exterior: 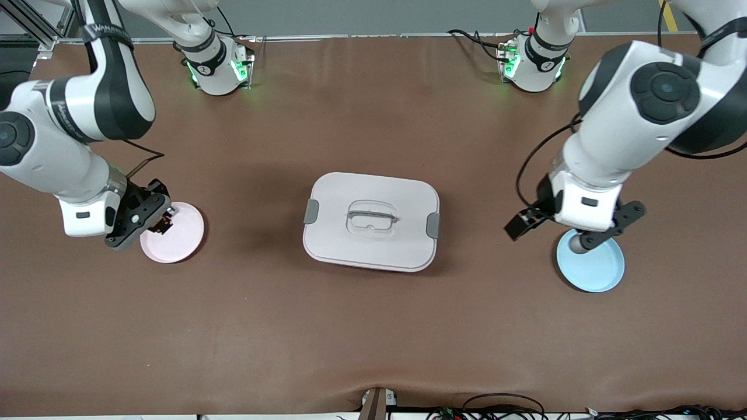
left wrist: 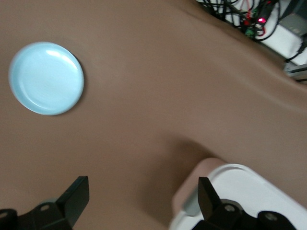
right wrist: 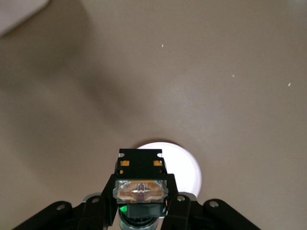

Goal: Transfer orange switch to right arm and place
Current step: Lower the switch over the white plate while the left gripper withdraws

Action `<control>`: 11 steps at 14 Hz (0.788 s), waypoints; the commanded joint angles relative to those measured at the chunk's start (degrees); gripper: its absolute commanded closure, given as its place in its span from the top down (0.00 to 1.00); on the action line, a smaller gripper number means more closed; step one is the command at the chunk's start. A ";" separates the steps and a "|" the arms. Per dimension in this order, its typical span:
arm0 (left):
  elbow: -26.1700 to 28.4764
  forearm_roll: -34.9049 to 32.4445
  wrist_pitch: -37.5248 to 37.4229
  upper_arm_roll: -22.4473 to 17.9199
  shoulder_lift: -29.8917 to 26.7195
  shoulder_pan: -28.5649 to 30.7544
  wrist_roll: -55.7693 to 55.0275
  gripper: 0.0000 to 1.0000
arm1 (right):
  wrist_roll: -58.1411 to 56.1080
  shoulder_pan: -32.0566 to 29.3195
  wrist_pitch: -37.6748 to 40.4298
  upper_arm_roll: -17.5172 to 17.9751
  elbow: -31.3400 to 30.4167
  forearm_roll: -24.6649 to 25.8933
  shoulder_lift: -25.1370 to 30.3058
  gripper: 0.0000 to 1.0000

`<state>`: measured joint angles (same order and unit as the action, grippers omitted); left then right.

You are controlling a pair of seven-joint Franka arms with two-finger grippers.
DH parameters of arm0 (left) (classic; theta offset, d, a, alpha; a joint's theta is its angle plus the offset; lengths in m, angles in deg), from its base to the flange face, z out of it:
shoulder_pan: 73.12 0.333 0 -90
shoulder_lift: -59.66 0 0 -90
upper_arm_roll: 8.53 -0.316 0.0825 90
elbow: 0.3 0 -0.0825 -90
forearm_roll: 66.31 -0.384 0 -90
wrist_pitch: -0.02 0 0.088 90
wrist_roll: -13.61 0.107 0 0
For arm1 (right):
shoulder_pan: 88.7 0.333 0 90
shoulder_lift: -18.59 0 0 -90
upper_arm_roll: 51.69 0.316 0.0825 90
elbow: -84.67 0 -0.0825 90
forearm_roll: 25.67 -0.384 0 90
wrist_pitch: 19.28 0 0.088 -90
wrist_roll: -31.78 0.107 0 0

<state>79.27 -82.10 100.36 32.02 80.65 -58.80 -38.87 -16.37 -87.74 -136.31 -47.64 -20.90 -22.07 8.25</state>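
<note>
— Brown table [exterior: 373, 326] throughout, seen from the high front camera. Dead centre: white lidded box [exterior: 371, 221], grey clips on both short ends, recessed handle on top. Pink plate [exterior: 173, 232] at nine o'clock from the box, toward the right arm's end. Blue plate [exterior: 592, 265] at about four o'clock, toward the left arm's end.

— And the orange switch [right wrist: 141, 178]?

— Clamped in the right gripper [exterior: 162, 220], up in the air over the pink plate, at roughly the ten o'clock part of its rim. Black boxy body, orange markings on the upper face, clear in the right wrist view; plate showing pale just underneath it.

— Fingers tight on it?

— Pressed against both sides, no gap showing.

— Left side?

— Left gripper [exterior: 551, 232] over the blue plate's rim, around eleven o'clock of the plate. Fingers [left wrist: 76, 195] spread wide apart, nothing between them. Moving. Blue plate [left wrist: 46, 78] in full sight of the left wrist camera, a corner of the white box [left wrist: 249, 184] too.
</note>
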 commanded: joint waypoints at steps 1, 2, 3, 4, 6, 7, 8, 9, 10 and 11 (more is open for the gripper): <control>0.85 -0.57 -3.48 0.40 -4.28 5.16 11.31 1.00 | -5.80 -2.27 -6.34 1.05 -4.45 3.68 0.15 0.00; 0.85 -0.22 -4.00 0.23 -5.16 5.62 14.23 1.00 | -6.77 -2.71 -8.54 1.05 -5.77 4.39 0.06 0.00; 0.68 -0.04 -5.05 -0.12 -5.87 5.71 16.69 1.00 | -7.82 -3.15 -10.91 1.05 -7.35 4.91 -0.03 0.00; 0.77 0.75 -6.54 -1.43 -8.40 5.80 19.41 1.00 | -9.75 -3.76 -13.28 1.05 -8.85 5.18 -0.20 0.00; 1.12 5.56 -8.39 -9.66 -12.62 2.05 27.13 1.00 | -13.27 -4.20 -14.36 1.05 -9.65 6.15 -1.42 0.00; 1.47 8.72 -9.97 -17.10 -14.90 -2.24 31.70 1.00 | -14.07 -4.99 -14.54 1.05 -9.65 6.24 -2.13 0.00; 2.08 10.75 -11.64 -23.96 -16.58 -7.60 35.23 1.00 | -15.47 -5.69 -15.23 1.05 -9.65 6.24 -2.92 0.00; 2.35 11.99 -12.61 -30.99 -17.90 -12.78 38.39 1.00 | -17.57 -6.31 -15.76 1.05 -9.65 6.24 -3.54 0.00; 2.52 13.48 -14.01 -34.80 -18.96 -15.01 40.86 1.00 | -18.89 -6.58 -16.12 1.05 -9.74 6.24 -3.89 0.00; 3.83 14.98 -14.99 -36.15 -20.36 -15.38 42.45 1.00 | -19.60 -6.67 -16.38 0.96 -10.26 6.41 -3.81 0.00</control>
<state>79.73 -69.82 86.62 0.92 63.71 -70.96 -0.17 -33.78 -92.90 -151.79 -47.64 -30.60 -17.12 4.56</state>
